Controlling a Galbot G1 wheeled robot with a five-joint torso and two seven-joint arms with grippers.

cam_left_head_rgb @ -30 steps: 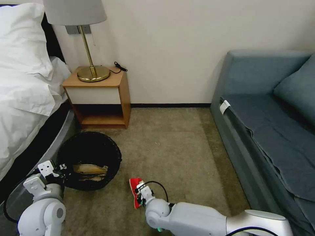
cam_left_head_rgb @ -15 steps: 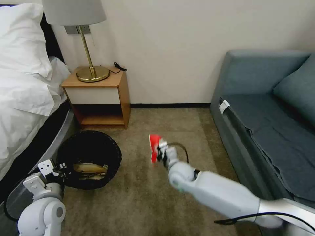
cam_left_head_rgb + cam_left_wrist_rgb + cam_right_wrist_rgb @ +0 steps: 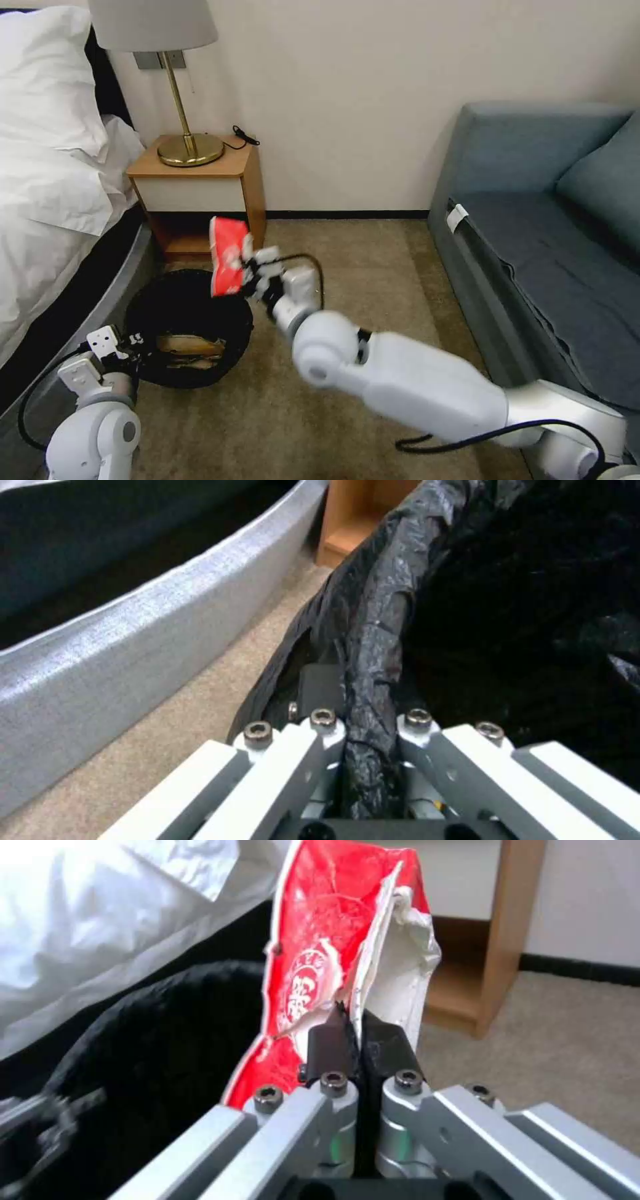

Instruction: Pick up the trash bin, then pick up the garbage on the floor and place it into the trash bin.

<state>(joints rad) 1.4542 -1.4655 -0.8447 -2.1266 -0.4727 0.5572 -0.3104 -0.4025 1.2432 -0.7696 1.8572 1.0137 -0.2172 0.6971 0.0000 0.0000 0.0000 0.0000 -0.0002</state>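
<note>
- My right gripper (image 3: 248,272) sits just left of centre in the head view, its jaws pinched tight on the red-white wrapper (image 3: 227,256).
- In the right wrist view the two dark fingertips (image 3: 328,1044) press together on the wrapper (image 3: 320,965), which stands upright out of them, red face on one side and white inner face on the other.
- The wrapper hangs in the air above the far right rim of the trash bin (image 3: 243,330), clear of the carpet (image 3: 373,267).
- The trash bin lies at lower left of the head view, between the bed (image 3: 47,200) and my right arm, its black bag lining open toward me.
- I see yellow-brown litter (image 3: 190,347) already lying in the bottom of the bin.
- My left gripper (image 3: 130,343) is at the near left rim of the bin; in the left wrist view its jaws are closed on a fold of the black bag (image 3: 373,680) over the rim.
- The wooden nightstand (image 3: 200,200) with a brass lamp (image 3: 187,143) stands at upper left behind the bin, and the grey-blue sofa (image 3: 553,253) runs along the right side.
</note>
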